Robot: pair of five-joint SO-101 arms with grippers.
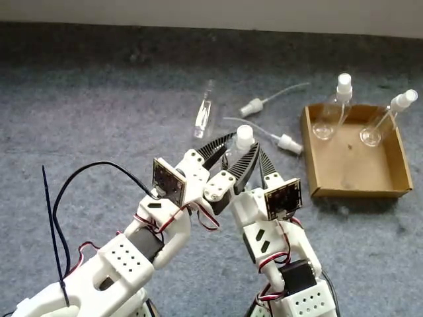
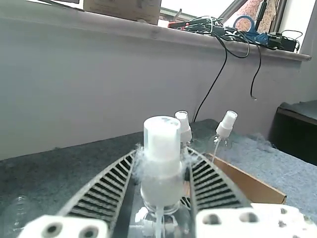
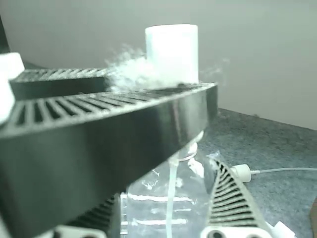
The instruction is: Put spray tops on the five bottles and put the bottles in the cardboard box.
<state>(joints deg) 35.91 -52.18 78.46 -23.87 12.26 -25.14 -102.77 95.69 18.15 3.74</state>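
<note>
Left gripper is closed on the white spray top, one ribbed black finger pressed against each side of its collar, where wisps of white fluff cling. The right gripper is clamped lower down on the clear bottle under that top, with the bottle's body between its two fingers and the thin dip tube hanging inside. This held bottle stands upright over the grey carpet, near the cardboard box and on the box's left side. Two capped bottles sit inside the box at its far end. A loose sprayer with its tube lies just beside the box's left wall, between the box and the held bottle. A second loose sprayer lies off the box's far-left corner. An uncapped bottle lies on its side well to the left of the box.
</note>
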